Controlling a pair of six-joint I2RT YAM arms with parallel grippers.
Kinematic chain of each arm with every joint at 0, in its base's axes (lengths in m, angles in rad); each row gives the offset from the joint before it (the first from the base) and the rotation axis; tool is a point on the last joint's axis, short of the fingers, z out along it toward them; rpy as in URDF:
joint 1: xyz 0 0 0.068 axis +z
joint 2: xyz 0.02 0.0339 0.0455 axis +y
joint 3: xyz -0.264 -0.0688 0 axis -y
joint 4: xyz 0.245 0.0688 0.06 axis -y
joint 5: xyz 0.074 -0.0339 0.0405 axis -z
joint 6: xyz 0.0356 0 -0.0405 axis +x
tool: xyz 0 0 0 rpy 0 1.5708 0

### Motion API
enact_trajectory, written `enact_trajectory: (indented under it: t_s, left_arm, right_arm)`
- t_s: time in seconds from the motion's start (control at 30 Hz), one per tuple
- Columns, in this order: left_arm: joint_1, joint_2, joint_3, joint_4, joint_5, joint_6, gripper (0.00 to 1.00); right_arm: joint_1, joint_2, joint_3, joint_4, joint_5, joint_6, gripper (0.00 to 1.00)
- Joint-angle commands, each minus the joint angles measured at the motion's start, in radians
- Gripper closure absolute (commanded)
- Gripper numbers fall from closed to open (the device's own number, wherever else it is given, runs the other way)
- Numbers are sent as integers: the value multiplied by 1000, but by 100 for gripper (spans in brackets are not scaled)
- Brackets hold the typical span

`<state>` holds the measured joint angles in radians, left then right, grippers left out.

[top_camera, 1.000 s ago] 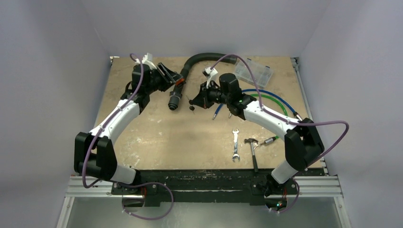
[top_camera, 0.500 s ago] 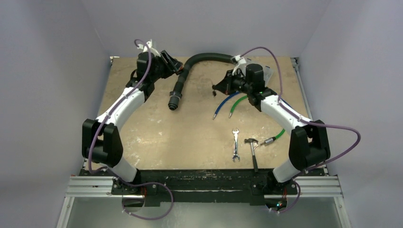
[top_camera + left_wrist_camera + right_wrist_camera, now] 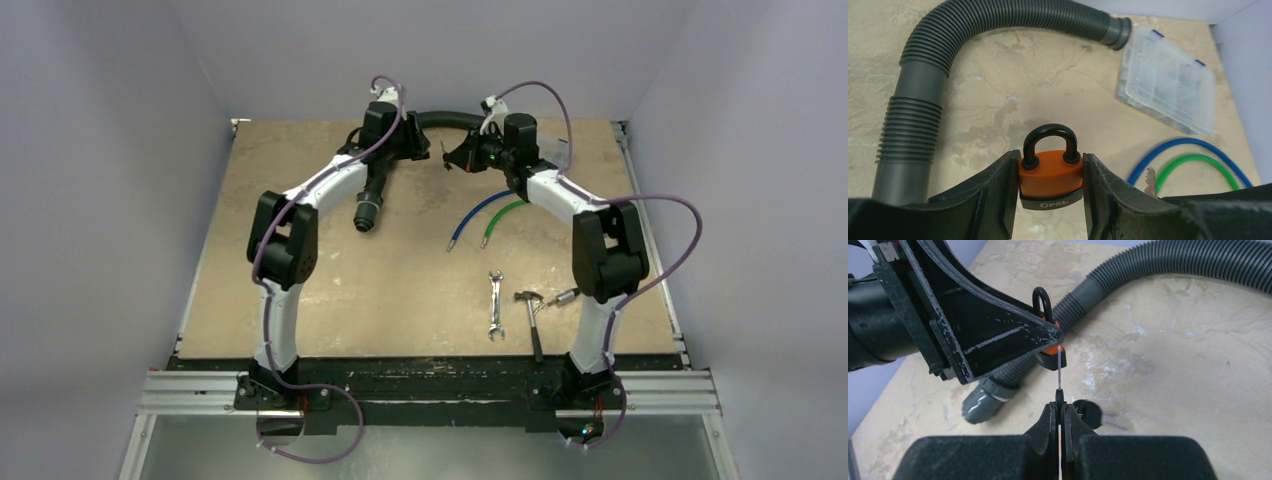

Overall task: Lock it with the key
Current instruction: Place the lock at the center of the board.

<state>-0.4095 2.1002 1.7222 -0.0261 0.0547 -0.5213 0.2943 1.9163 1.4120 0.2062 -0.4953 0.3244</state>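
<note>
- Left end effector (image 3: 1051, 162): jaws partly closed, gripping an orange padlock (image 3: 1050, 176) by its two sides and holding it off the table.
- Orange padlock: black shackle (image 3: 1050, 136) uppermost, both legs seated in the body. A black base band is lettered "OPEL". In the top view it sits at the far middle of the table, between the two wrists.
- Right end effector (image 3: 1058, 407): jaws fully closed, pinching a key (image 3: 1060, 367) by its head.
- Key: the thin blade, seen edge-on from the right wrist, points straight at the padlock. Its tip lies at the lock's lower edge, just under the left finger (image 3: 998, 340). Whether it touches cannot be told. From the left wrist a toothed blade shows just to the right of the padlock, clear of the body.
- Dark ring-shaped piece (image 3: 1089, 412): hangs beside the right fingers, blurred, not identifiable.
- Corrugated grey hose (image 3: 918, 115): lies on the table below the padlock and curves along the far edge.
- Clear plastic compartment box (image 3: 1168, 85): lid shut, at the far right, near the hose's end.
- Blue cable (image 3: 1188, 145) and green cable (image 3: 1198, 161): looped side by side, right of centre.
- Open-ended wrench (image 3: 495, 305) and hammer (image 3: 532, 320): lying close together near the right arm's base.
- Table (image 3: 330, 300): bare wooden top, scuffed with pale marks.
</note>
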Motion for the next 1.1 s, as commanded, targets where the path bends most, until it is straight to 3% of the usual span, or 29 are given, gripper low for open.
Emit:
enact_trajectory:
  t_s: [0.0,0.47,1.07]
  left_arm:
    - [-5,105,177,-24,-51,71,100]
    - [-15,327,361,-76,-140,120,100]
    - [-13,520,550,-75,-186,132,100]
  right_arm:
    - [-7,89,120,73,26,9,100]
    - [-23,339,306,160,70,97,100]
    - [-34,575,585,78,117,185,100]
